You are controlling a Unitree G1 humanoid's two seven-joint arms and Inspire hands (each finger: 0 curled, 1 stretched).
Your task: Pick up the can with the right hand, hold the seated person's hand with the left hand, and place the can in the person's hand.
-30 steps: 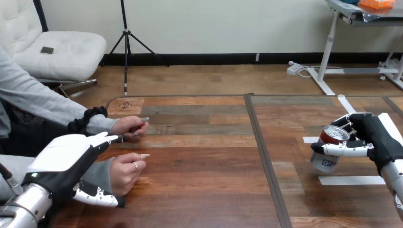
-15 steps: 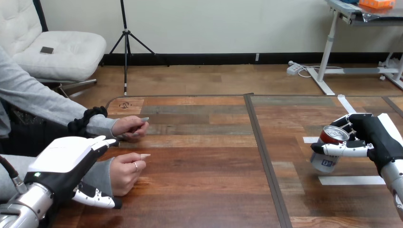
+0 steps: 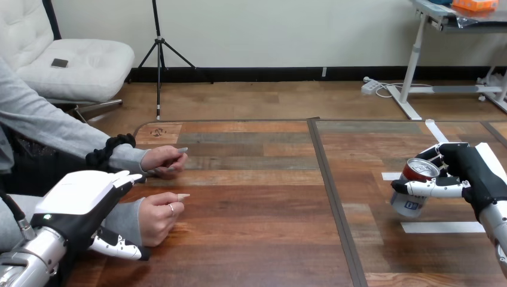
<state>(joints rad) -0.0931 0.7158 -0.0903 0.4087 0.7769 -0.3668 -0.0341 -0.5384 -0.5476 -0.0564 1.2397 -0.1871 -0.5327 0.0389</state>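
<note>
The can (image 3: 412, 186) stays tilted in the right hand's (image 3: 472, 170) curled fingers at the worktop's (image 3: 269, 233) right. The left hand (image 3: 81, 200) has slipped slightly nearer, fingers straight and thumb apart, straddling the wrist behind the person's near hand (image 3: 156, 218). It looks unclasped yet.

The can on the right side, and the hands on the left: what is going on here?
The right robot hand grips a tilted drink can at the right side of the table. The left robot hand lies over the wrist of the person's nearer hand; a firm hold cannot be confirmed. The can is not yet handed over.
</note>
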